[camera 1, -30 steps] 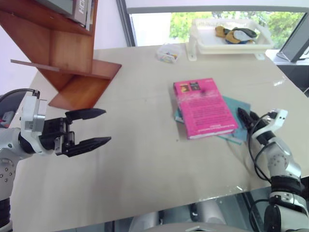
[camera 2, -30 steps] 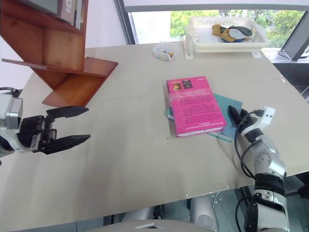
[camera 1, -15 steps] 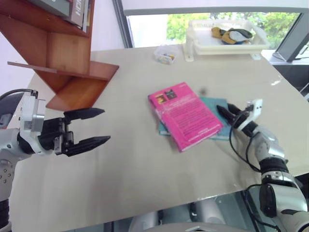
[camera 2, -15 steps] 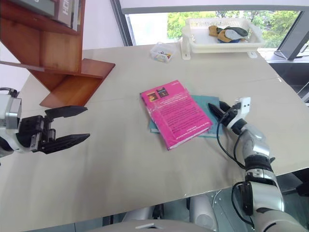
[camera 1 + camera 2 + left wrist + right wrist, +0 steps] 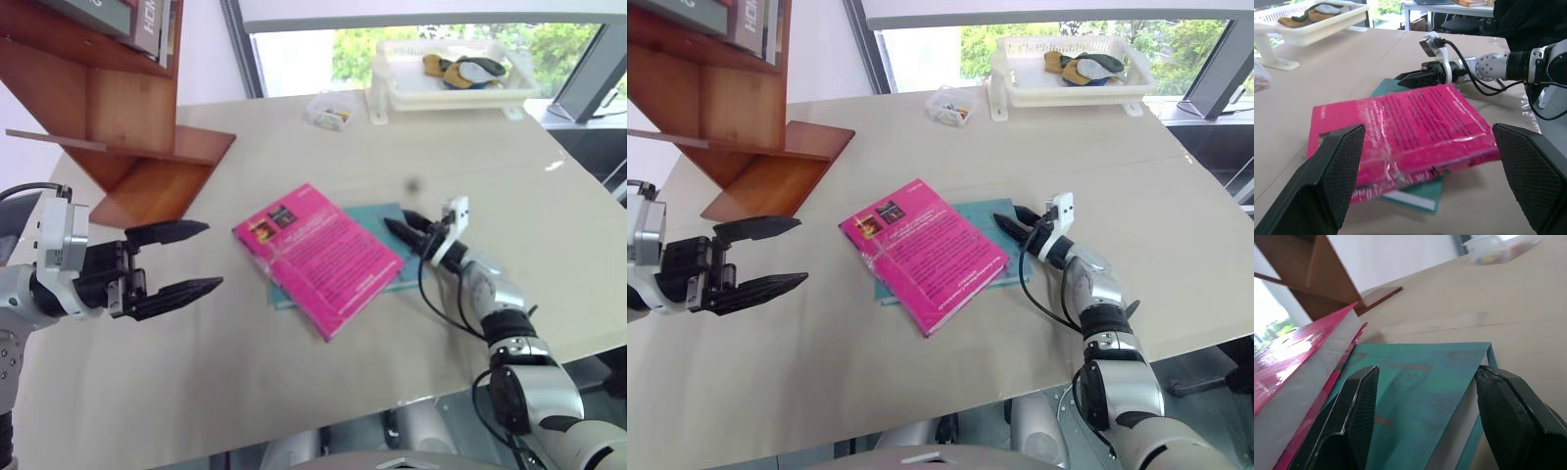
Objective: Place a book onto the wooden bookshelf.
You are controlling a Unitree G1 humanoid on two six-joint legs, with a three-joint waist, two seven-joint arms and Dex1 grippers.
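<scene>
No legible text found: white print on the book [image 5: 320, 257] cover and lettering on grey book spines [image 5: 147, 20] cannot be read.

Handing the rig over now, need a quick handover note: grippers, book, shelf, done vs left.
Left gripper: open, holding nothing, hovering over the table between the bookshelf and the books.
Right gripper: open, low at the corner of the teal-blue book, fingers straddling its edge; nothing lifted.
Pink book: flat on the table, lying askew on the teal-blue book.
Wooden bookshelf: far left of the table, grey books already on an upper board.
Done: nothing placed yet.
Left: grasp the pink book, carry it over, set it on the shelf.
</scene>
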